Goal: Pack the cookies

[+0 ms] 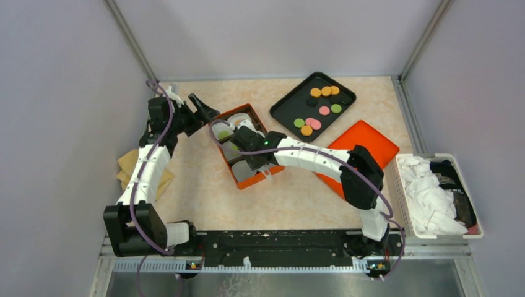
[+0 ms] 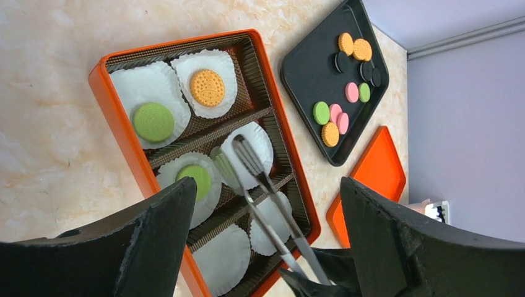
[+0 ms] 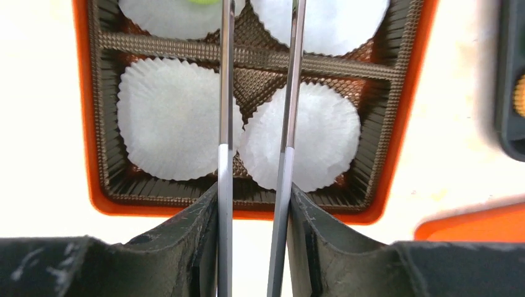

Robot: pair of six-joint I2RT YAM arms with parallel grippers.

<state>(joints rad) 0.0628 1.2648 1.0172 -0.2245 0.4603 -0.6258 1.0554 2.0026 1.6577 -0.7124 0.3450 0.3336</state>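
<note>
Several cookies, orange, green, pink and black, lie on a black tray; they also show in the left wrist view. The orange box holds white paper cups; two hold green cookies and one holds an orange cookie. My right gripper is shut on metal tongs. Their tips hang slightly apart and empty over an empty cup in the box's middle row. My left gripper is open and empty above the box's far-left side.
An orange lid lies right of the box, partly under my right arm. A white basket of cloths stands at the right edge. A tan cloth lies by the left arm. Walls close in the table on three sides.
</note>
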